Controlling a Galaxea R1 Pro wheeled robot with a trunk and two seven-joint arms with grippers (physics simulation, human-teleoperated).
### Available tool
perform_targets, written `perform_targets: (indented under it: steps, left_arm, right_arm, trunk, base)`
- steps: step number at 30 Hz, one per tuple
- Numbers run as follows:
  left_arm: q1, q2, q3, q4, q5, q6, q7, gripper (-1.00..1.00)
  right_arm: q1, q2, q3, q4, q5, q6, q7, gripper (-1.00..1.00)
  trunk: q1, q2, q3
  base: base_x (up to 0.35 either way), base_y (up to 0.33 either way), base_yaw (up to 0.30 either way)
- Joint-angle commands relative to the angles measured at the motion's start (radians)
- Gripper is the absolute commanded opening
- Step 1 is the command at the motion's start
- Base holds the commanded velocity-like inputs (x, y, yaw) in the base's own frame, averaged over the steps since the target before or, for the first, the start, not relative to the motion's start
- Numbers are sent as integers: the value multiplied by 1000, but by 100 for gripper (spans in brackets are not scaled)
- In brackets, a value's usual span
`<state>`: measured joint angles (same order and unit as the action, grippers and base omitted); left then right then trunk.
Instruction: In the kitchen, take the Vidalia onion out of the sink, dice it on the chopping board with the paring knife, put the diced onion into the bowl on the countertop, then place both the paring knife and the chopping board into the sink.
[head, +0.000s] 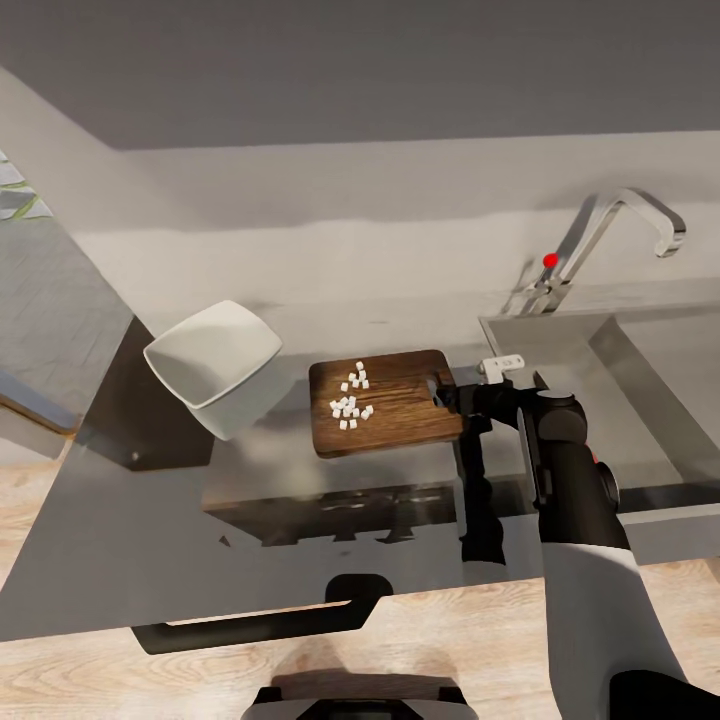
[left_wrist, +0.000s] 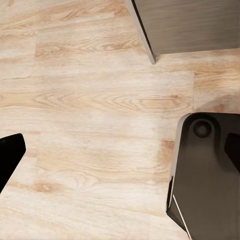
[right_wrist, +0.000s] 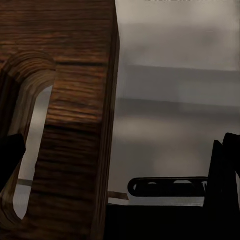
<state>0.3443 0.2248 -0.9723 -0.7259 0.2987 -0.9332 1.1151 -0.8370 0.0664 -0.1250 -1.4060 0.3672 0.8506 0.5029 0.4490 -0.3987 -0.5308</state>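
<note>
While our right gripper is open around the chopping board at its slotted end, the board's long axis runs across the countertop toward the sink, white onion dice on top, bowl nearby. Our left jaws are open.

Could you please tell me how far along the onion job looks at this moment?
Done: the onion is diced; small white cubes lie on the chopping board. In hand: the right gripper is at the board's slotted end, one finger apparently through the slot, the board seemingly resting on the countertop. Left: the bowl looks empty, so the dice must go in; then the board and knife go into the sink.
</note>
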Motion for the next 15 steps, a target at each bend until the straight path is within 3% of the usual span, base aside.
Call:
perform_targets:
  steps: [1, 2, 15]
  left_arm:
    - [-1, 2, -5, -3, 2, 1, 7, 100]
    - [-1, 2, -5, -3, 2, 1, 7, 100]
    - [-1, 1, -5, -3, 2, 1, 7, 100]
  right_arm:
    - [-1, 1, -2, 7, 7, 5, 9, 100]
    - [-1, 1, -2, 7, 7, 5, 9, -100]
    - [-1, 1, -2, 7, 7, 5, 9, -100]
  trunk:
    - [1, -1, -1]
    - [1, -1, -1]
    - [1, -1, -1]
  base:
    - [0, 0, 0]
    - [0, 0, 0]
    - [0, 0, 0]
